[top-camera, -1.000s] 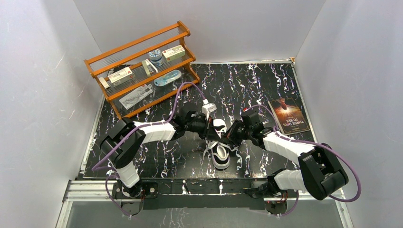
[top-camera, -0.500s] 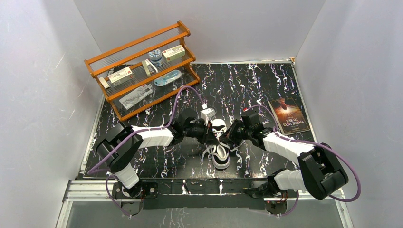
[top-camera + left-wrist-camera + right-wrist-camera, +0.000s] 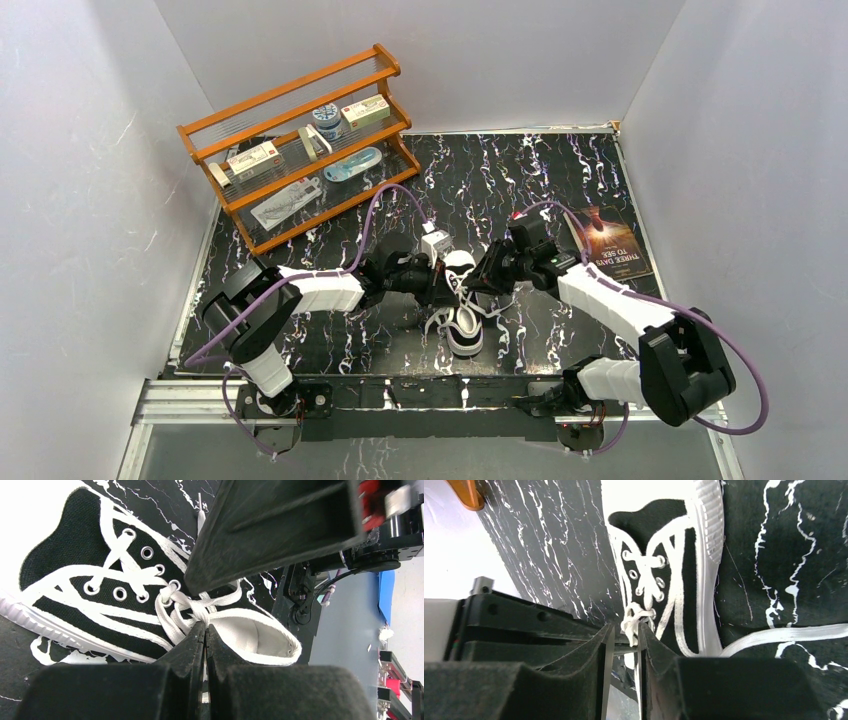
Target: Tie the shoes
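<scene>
The black canvas shoe [image 3: 463, 318] with white toe cap lies in the middle of the table, toe toward the back edge. Both grippers meet over its top eyelets. My left gripper [image 3: 445, 287] [image 3: 206, 626] is shut on a strand of white lace right at the knot [image 3: 192, 607] beside the shoe's opening. My right gripper [image 3: 480, 284] [image 3: 624, 630] stands open by a narrow gap, with the bunched lace [image 3: 636, 617] hanging between its fingertips and resting against the right one. A loose lace end [image 3: 784, 635] trails over the table beside the sole.
An orange wooden rack [image 3: 300, 140] with small boxes and packets stands at the back left. A book [image 3: 608, 243] lies at the right. The right gripper's dark body [image 3: 280, 525] fills the top of the left wrist view, close above the shoe.
My right gripper has gone from shut to slightly open, loosening its hold on the lace, and its arm has lifted a little. The left gripper stays shut at the knot.
</scene>
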### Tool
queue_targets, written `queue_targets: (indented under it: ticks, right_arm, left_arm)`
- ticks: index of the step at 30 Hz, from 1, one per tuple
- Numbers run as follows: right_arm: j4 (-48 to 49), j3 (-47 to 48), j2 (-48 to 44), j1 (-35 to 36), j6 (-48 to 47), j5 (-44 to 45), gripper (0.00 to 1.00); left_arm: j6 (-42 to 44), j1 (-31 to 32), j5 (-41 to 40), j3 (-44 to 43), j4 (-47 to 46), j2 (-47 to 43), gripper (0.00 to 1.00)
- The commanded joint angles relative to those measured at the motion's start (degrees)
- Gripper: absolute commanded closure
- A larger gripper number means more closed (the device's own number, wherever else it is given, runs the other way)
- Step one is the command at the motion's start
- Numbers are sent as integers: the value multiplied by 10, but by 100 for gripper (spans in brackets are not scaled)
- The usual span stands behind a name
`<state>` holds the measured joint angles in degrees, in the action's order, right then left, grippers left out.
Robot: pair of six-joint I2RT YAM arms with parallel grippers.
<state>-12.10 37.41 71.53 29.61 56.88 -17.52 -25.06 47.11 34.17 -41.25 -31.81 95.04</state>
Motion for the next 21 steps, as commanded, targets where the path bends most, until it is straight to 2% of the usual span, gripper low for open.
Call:
queue_targets:
  ticks: [1,5,8,9,17,21]
  right_arm:
    - [-83,57,-21,-10,-51,13,67]
    - [-84,77,-15,-10,-57,2,62]
    - [-61,78,1,-11,-38,-25,50]
    - [-56,80,11,-10,-39,-38,49]
    - [-65,82,56,-12,-21,-66,54]
    - [-59,82,70,-12,-24,-81,62]
  left_arm:
    - [12,5,-2,10,-8,-30,100]
    - [17,5,-3,9,-4,-30,100]
    - [19,4,-3,7,-1,-30,100]
    - [19,4,-2,5,-1,-30,100]
    - [23,4,-3,-4,6,-30,100]
    - [26,4,-2,-8,6,-25,100]
